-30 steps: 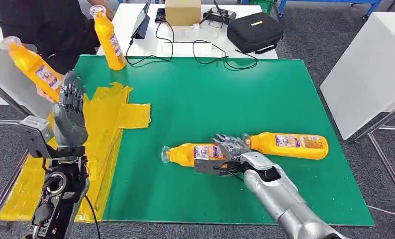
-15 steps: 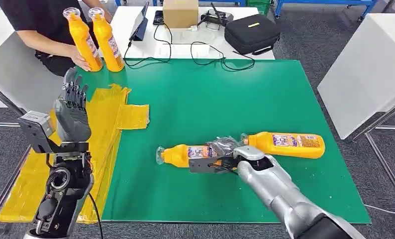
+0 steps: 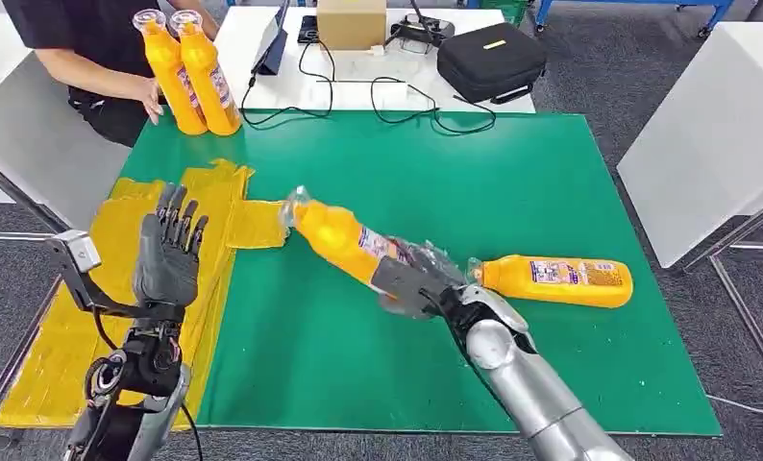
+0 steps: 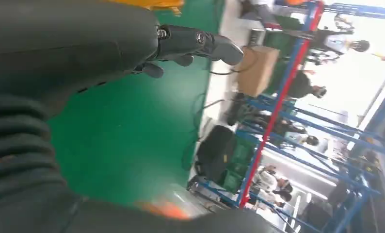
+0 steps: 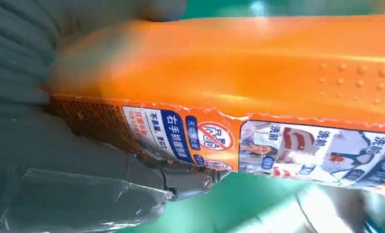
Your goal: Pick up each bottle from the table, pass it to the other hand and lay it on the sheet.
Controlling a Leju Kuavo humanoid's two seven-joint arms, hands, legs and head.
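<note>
Orange bottle (image 3: 344, 240) was gripped by my right hand (image 3: 408, 279) at its base, lifted off the green mat (image 3: 512, 182), cap aimed toward the yellow sheet (image 3: 205, 221), where my left hand (image 3: 169, 257) waited with spread fingers, holding nothing, I judge for the pass.

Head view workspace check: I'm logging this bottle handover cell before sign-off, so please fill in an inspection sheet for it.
Surface: green mat on the table, yellow sheet along its left side.
Job's things: held bottle lifted off the mat, cap toward the sheet; lying bottle on the mat; two upright bottles at the far left corner.
Clutter: cardboard box, black case, tablet on the white table behind.
Hands: right hand grips the held bottle; left hand raised, fingers apart, holding nothing.
Cables: black cables trail onto the mat's far edge.
Surroundings: a person's hand beside the upright bottles.
</note>
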